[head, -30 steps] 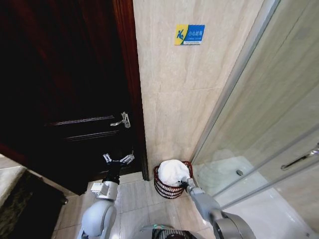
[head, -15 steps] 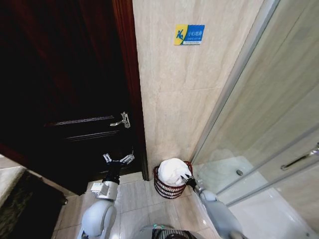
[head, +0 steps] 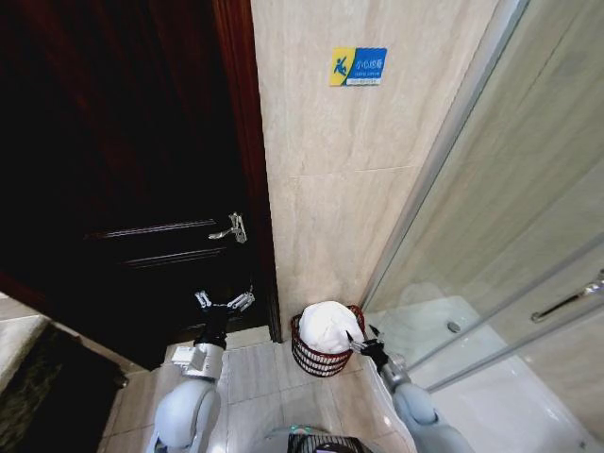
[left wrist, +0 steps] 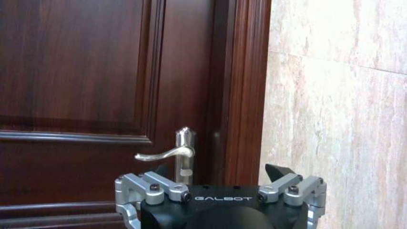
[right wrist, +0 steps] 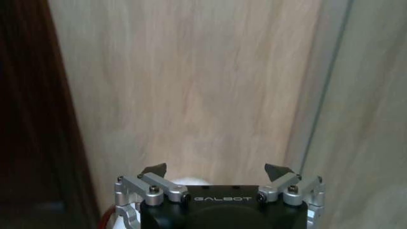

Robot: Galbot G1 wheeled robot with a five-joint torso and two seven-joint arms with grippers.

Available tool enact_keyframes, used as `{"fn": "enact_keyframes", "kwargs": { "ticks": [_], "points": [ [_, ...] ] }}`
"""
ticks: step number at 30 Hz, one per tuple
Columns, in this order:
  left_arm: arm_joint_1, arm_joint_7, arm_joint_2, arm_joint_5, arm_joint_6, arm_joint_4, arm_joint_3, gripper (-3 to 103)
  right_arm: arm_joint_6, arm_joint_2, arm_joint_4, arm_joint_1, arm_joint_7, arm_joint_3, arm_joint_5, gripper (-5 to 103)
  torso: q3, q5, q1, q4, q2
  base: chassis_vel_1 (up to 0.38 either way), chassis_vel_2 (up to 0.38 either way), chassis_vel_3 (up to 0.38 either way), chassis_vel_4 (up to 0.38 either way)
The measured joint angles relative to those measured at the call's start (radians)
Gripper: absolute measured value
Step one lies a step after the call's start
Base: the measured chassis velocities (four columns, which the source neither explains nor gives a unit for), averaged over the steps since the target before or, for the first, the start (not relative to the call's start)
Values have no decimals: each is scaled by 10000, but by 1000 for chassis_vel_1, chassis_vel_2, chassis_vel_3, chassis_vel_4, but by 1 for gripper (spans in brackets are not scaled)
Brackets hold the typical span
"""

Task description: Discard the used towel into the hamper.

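Two arms were in the head view, both low near the tiled floor (head: 255, 373). Largest thing was the dark wooden door (head: 123, 170) with its metal lever handle (head: 229, 227), then the beige stone wall (head: 349, 189) and the glass shower partition (head: 528, 236) on the robot's right. A small blue sign (head: 358, 66) sat high on the wall.

The hamper (head: 316, 357) stood on the floor at the foot of the wall, in the corner between the door frame and the glass partition. The white towel (head: 326, 326) was heaped in it, mounded above the rim.

The right pincer (head: 362, 343) was just beside the hamper's rim on the glass side, fingers spread wide and holding nothing; the right wrist view showed both tips (right wrist: 215, 171) apart with a bit of white towel and red rim below them. The left pincer (head: 225, 301) hung in front of the door below the handle, wide open and empty too, parked well apart from the hamper.

Judged: drop looks done, towel inside. Risks: the towel is piled high, so a fingertip could snag a fold on pull-back and drag it out over the rim. The hamper is light wire, so a nudge from the right arm could tip it or shove it against the partition.
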Motion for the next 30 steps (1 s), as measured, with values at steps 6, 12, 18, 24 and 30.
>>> {"fn": "enact_keyframes", "kwargs": {
  "ticks": [6, 12, 18, 24, 30],
  "points": [
    [0, -3, 0, 0, 0, 0, -1, 100, 50, 221, 2464, -1482, 534, 1140, 327, 100, 0, 0, 0, 0, 0, 0, 0, 0, 0],
    [0, -1, 0, 0, 0, 0, 1, 100, 337, 695, 3996, -2697, 861, 1940, 353, 100, 1, 1, 0, -2, 1, 0, 0, 0, 0],
    [0, -1, 0, -1, 0, 1, 1, 100, 567, 1406, 5573, -3565, 1173, 2480, 458, 100, 1, -1, 0, -1, 0, 0, 0, 0, 0],
    [0, -1, 0, 0, 0, 0, 0, 100, 1088, 2034, 6991, -4134, 1567, 2600, 280, 100, 1, 1, 0, 0, 0, 0, 0, 0, 0],
    [0, -1, 0, 0, 0, 0, 0, 100, 1272, 2226, 7780, -4435, 1882, 2653, 195, 100, 1, 0, 1, 0, 0, 0, 0, 0, 0]
  ]
}}
